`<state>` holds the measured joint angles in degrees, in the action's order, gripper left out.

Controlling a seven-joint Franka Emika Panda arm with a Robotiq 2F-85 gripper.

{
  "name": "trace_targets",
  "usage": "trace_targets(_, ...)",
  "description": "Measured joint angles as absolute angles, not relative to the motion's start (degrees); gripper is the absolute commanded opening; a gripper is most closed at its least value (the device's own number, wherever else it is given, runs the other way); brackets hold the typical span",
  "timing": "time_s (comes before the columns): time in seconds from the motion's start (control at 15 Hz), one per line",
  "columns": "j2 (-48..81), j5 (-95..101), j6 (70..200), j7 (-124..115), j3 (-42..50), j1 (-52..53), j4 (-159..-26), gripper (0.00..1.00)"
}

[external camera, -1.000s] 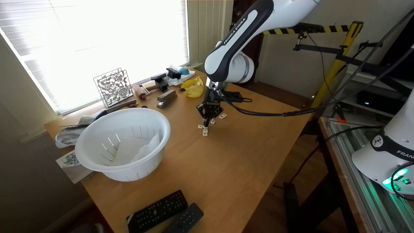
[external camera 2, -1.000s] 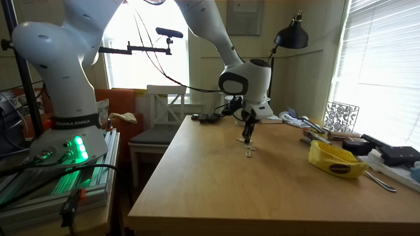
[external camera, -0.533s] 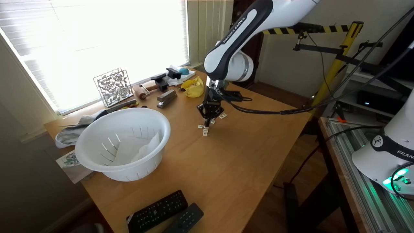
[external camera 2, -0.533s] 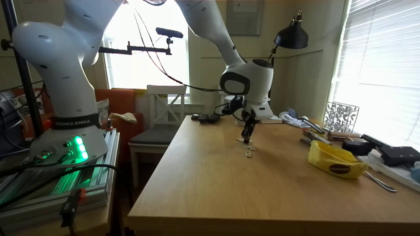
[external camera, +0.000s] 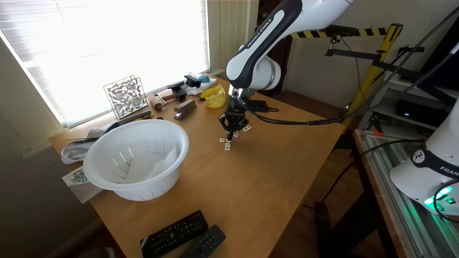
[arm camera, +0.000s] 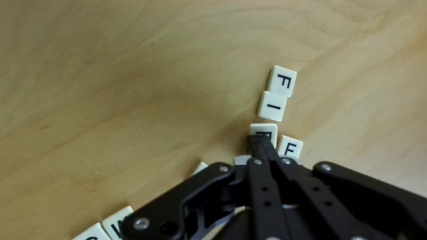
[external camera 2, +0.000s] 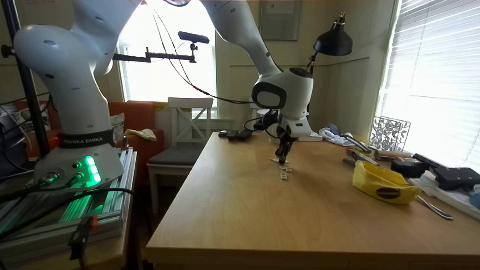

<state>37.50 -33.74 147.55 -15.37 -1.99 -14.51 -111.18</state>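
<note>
Wrist view: black two-finger gripper (arm camera: 261, 140) closed up, fingers together, nothing visible between. Tips cover part of a small white square plastic tile (arm camera: 263, 128), letter half hidden; can't tell if they touch. Tile's on the light-brown wooden table (arm camera: 133, 66), just beside a white square tile marked I (arm camera: 272, 106) and near another marked F (arm camera: 282, 81). White slotted plastic basket (external camera: 165, 182) well apart in an exterior view.
</note>
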Motion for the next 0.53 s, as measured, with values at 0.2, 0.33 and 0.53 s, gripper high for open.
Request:
trace_targets(0.2, 37.9, -33.8, 147.6, -16.0, -2.0, -14.5, -110.5, 0.00)
trace_targets(0.33, 38.1, -34.0, 147.6, -16.2, -2.0, -14.5, -110.1, 0.00)
trace_targets(0.53, 38.3, -34.2, 147.6, -16.2, -2.0, -14.4, -109.8, 0.00)
